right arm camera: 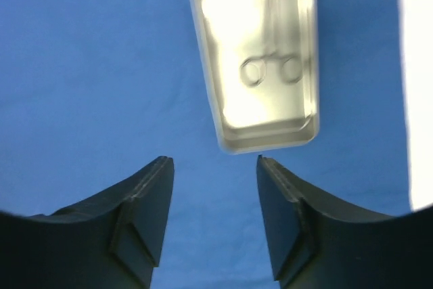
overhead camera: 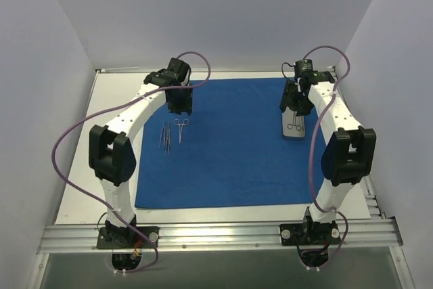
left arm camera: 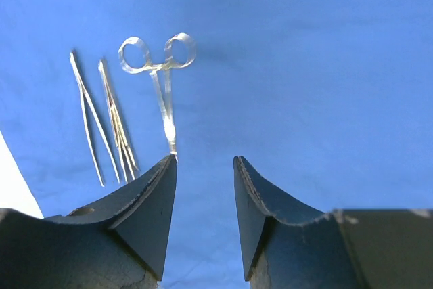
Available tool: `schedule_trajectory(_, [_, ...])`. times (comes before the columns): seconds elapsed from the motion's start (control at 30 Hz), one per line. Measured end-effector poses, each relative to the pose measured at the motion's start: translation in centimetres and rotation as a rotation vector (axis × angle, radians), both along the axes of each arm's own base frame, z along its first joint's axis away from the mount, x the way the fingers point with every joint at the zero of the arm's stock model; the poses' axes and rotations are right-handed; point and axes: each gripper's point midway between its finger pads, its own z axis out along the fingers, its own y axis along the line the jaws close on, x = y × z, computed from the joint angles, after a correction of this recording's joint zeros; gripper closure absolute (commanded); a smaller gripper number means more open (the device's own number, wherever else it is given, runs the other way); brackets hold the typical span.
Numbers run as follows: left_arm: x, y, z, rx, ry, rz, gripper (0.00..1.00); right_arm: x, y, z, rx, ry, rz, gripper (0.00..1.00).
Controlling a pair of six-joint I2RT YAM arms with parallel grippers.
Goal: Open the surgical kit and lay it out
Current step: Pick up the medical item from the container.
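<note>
Top external, item 1: royal-blue cloth wrap [overhead camera: 230, 160], lg rectangular matte sheet, is lying flat on white table [overhead camera: 81, 187]. Item 2: thin silver ring-handled forceps [left arm camera: 162, 86] w/ slim tweezers [left arm camera: 101, 113] are lying side by side on cloth, left part. Item 3: opaque rectangular metal tray [right arm camera: 260, 52], rounded corners, is sitting on cloth's right part, ring-handled shape showing inside. Left fingers [left arm camera: 149, 208], right fingers [right arm camera: 145, 214]: dark, wedge-shaped, are hovering partly apart, gripping nothing.
</note>
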Motion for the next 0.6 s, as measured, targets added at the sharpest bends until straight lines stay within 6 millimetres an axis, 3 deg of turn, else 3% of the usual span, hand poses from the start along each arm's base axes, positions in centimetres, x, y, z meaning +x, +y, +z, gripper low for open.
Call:
schedule_trajectory(0.1, [0.0, -1.4, 4.1, -0.087, -0.081, -0.089, 0.52, 1.1, -2.1, -1.4, -0.041, 0.004, -0.041, 0.48])
schedule_trajectory(0.2, [-0.4, -2.6, 6.2, -0.155, -0.118, -0.167, 0.52, 2.4, -4.0, -3.1, -0.055, 0.006, -0.071, 0.44])
schedule_trajectory(0.37, [-1.3, -3.8, 6.5, -0.213, -0.106, -0.242, 0.52, 3.9, -6.6, -6.9, -0.079, 0.043, -0.092, 0.43])
schedule_trajectory(0.47, [-1.5, -4.1, 6.5, -0.225, -0.1, -0.263, 0.52, 4.6, -6.9, -9.0, -0.088, 0.061, -0.087, 0.48])
schedule_trajectory(0.5, [-1.6, -4.1, 6.5, -0.228, -0.099, -0.268, 0.52, 4.8, -6.8, -9.5, -0.089, 0.064, -0.083, 0.54])
schedule_trajectory(0.6, [-1.7, -4.2, 6.5, -0.237, -0.095, -0.275, 0.52, 5.1, -6.8, -9.9, -0.099, 0.062, -0.078, 0.62])
